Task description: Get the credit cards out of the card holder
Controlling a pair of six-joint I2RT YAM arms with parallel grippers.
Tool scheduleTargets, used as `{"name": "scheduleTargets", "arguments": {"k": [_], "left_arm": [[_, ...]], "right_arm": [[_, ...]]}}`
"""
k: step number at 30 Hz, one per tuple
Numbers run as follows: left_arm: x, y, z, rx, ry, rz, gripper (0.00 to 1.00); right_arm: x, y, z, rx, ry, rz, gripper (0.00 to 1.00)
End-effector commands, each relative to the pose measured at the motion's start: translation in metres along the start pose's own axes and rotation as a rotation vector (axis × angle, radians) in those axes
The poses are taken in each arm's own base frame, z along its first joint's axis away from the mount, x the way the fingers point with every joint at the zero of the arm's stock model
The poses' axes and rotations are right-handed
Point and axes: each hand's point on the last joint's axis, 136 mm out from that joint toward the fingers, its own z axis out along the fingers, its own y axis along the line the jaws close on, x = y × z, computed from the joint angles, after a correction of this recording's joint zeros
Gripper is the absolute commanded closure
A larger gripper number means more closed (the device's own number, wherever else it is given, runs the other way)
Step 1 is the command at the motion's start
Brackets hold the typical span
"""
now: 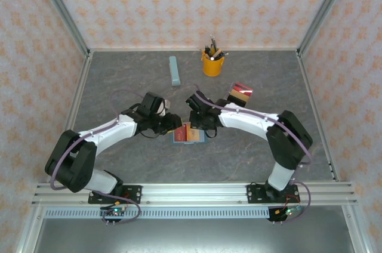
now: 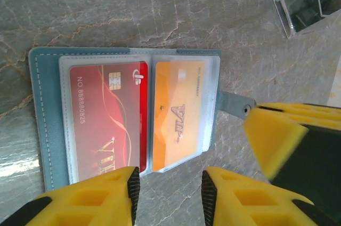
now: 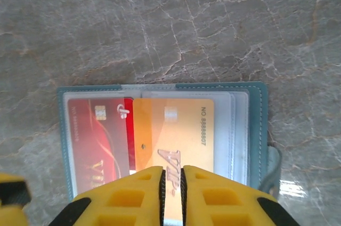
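1. Top view: the teal card holder (image 1: 188, 135) lies open mid-worktop (image 1: 119, 80); a yellow pen cup (image 1: 212, 65) at the back holds pens.
2. Left wrist: the holder's clear pockets hold a red card (image 2: 104, 119) and an orange card (image 2: 178, 119) — the left pincer (image 2: 170, 183) stands open, gripping nothing.
3. Right wrist: the right pincer (image 3: 172, 183) is closing over the orange card's near edge.

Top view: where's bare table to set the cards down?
Bare: the far-left corner, left of the bar; the right side past the right arm; the near strip between holder and rail. Crowded: centre around the holder, and the back by the cup and card stack.
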Motion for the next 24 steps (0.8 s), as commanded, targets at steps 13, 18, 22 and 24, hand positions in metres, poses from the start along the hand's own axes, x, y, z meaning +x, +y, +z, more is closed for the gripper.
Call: {"name": "scheduleTargets", "arguments": {"k": [13, 18, 22, 24], "left_arm": [[-0.013, -0.008, 0.035, 0.057, 0.063, -0.002, 0.73], [-0.013, -0.007, 0.043, 0.054, 0.091, -0.01, 0.74], [-0.014, -0.005, 0.049, 0.049, 0.106, -0.011, 0.74], [-0.013, -0.003, 0.052, 0.042, 0.115, -0.01, 0.73]], "right_arm": [[0.01, -0.032, 0.034, 0.111, 0.132, 0.0, 0.88], [0.012, -0.036, 0.039, 0.123, 0.146, -0.003, 0.9], [0.015, -0.039, 0.04, 0.134, 0.154, -0.003, 0.9], [0.017, -0.042, 0.041, 0.141, 0.158, -0.002, 0.9]]}}
